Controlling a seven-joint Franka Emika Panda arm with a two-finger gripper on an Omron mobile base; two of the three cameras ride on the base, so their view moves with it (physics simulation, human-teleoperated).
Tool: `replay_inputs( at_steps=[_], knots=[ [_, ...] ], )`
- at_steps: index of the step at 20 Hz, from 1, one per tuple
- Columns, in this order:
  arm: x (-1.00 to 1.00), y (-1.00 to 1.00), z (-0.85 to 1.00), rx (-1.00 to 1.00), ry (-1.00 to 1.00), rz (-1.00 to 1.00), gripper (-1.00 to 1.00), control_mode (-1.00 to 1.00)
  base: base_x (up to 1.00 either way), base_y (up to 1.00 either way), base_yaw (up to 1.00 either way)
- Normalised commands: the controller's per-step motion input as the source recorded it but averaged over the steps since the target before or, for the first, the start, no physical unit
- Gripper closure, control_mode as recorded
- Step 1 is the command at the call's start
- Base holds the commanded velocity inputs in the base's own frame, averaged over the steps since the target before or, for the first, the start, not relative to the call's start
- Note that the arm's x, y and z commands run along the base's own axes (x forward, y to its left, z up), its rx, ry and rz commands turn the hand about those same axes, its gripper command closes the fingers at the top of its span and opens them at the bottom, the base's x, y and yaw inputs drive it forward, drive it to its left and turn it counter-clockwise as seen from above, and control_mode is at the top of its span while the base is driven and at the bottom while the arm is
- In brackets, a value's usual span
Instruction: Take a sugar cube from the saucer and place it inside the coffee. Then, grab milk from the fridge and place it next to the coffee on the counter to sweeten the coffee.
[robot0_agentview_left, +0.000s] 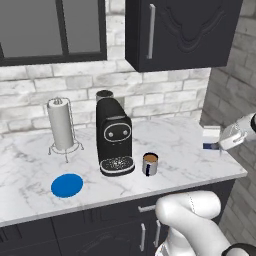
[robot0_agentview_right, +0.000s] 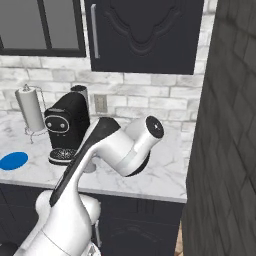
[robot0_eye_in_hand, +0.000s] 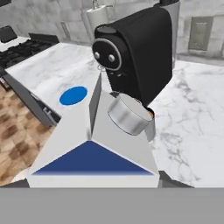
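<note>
My gripper (robot0_agentview_left: 217, 141) is shut on the milk (robot0_agentview_left: 210, 136), a white carton with a blue lower band, held just above the right end of the counter (robot0_agentview_left: 190, 150). In the hand view the milk's gabled top (robot0_eye_in_hand: 92, 151) sits close up between my fingers. The coffee (robot0_agentview_left: 150, 164), a grey metal mug (robot0_eye_in_hand: 129, 114) with brown liquid, stands left of the carton, to the right of the coffee machine. The blue saucer (robot0_agentview_left: 67, 185) lies bare at the front left (robot0_eye_in_hand: 73, 95) (robot0_agentview_right: 13, 160). The sugar cube is hidden and the fridge is out of view.
A black coffee machine (robot0_agentview_left: 115, 137) stands left of the mug. A paper towel holder (robot0_agentview_left: 61, 125) is at the back left. A dark upper cabinet (robot0_agentview_left: 180, 30) hangs above. A grey brick wall (robot0_agentview_right: 230, 125) closes the right side. A stove (robot0_eye_in_hand: 22, 43) lies beyond the saucer.
</note>
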Motion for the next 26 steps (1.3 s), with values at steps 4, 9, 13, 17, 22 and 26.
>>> replay_inputs(
  at_steps=[4,9,13,17,22,26],
  knots=[
    [0.67,0.01,-0.41,0.0,-0.03,0.12,1.0,-1.0,0.0,0.0,0.0],
    [0.58,0.0,-0.11,0.03,0.05,0.24,1.0,-1.0,0.0,0.0,0.0],
    [0.45,0.0,-0.17,0.0,0.02,0.29,1.0,-1.0,0.0,0.0,0.0],
    [0.26,0.01,-0.58,0.0,-0.01,0.07,1.0,-1.0,0.0,0.0,0.0],
    [0.36,0.01,-0.54,0.01,-0.09,0.0,1.0,-1.0,0.0,0.0,0.0],
    [0.43,0.03,-0.37,0.08,-0.04,0.0,1.0,-1.0,0.0,0.0,0.0]
  ],
)
